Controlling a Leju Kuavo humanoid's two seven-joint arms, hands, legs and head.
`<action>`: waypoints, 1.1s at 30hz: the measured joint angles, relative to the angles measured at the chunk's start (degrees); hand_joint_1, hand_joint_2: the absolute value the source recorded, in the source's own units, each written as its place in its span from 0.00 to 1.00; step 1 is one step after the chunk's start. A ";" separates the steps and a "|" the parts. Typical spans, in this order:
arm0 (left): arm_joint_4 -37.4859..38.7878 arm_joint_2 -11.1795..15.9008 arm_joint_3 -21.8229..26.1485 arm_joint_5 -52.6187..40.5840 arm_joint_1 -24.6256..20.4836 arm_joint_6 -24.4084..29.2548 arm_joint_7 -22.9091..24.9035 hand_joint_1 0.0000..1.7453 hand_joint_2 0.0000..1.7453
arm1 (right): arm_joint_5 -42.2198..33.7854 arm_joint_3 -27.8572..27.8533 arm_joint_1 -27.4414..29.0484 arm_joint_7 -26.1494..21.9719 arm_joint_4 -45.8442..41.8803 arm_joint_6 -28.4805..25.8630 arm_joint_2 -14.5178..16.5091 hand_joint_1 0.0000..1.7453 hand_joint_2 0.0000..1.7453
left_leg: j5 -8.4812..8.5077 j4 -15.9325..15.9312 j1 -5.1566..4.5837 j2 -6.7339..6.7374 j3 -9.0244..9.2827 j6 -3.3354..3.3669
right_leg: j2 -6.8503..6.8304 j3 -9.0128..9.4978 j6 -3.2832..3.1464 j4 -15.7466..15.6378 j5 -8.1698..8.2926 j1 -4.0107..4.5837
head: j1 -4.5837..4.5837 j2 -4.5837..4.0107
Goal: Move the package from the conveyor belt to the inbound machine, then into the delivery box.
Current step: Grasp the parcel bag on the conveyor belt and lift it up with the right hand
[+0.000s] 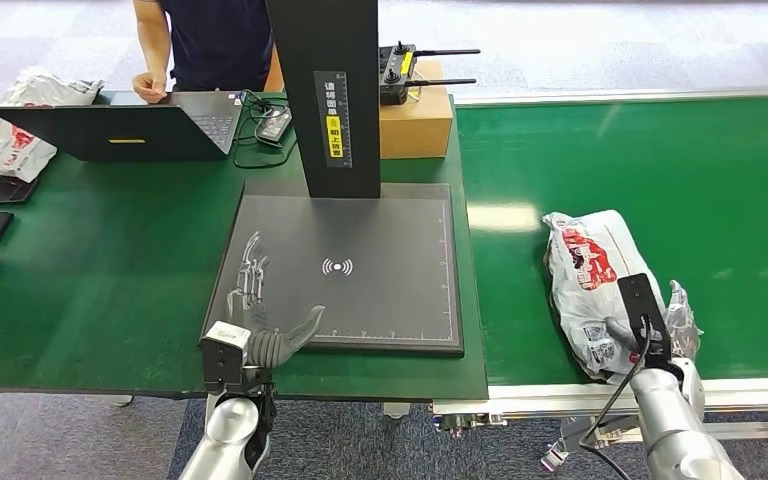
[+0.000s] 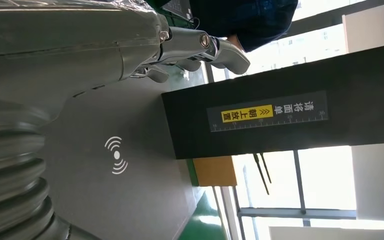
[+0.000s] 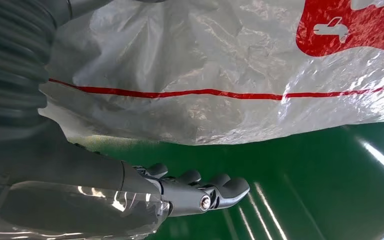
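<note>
The package is a white plastic bag with red print, lying on the green conveyor belt at the right. My right hand is at its near end, thumb on the bag and fingers past its right side. In the right wrist view the package lies beside my right hand, and a strip of belt shows between the bag and the fingers. The inbound machine's dark plate and black column stand at centre. My left hand hovers open over the plate's front left corner, holding nothing.
A laptop is on the green table at the back left, with a person behind it. A cardboard box carrying a remote controller stands behind the plate. More white bags lie at the far left edge.
</note>
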 joint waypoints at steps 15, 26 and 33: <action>0.24 0.02 -0.66 0.03 -0.13 1.12 1.20 0.00 1.00 | 8.59 2.54 -4.64 11.78 6.79 19.13 -1.36 0.91 1.00 | -0.02 0.00 0.03 0.04 0.33 0.02 | 0.03 0.36 0.00 -0.02 0.00 0.03 | -0.01 0.00; -0.50 0.04 -0.90 -0.73 0.37 1.55 2.27 0.00 1.00 | 7.59 1.96 -3.99 3.93 7.00 10.12 -0.26 0.81 1.00 | 0.04 0.02 -0.02 0.01 0.41 0.09 | 0.00 0.47 0.10 -0.01 0.07 -0.03 | 0.01 0.00; -0.50 0.04 -1.33 -1.24 0.24 0.04 1.85 0.00 1.00 | 5.04 1.01 -0.88 -2.50 0.71 6.27 0.03 0.74 1.00 | 0.03 0.03 -0.04 0.00 0.19 0.09 | -0.01 0.23 0.11 -0.01 0.07 -0.05 | 0.00 0.00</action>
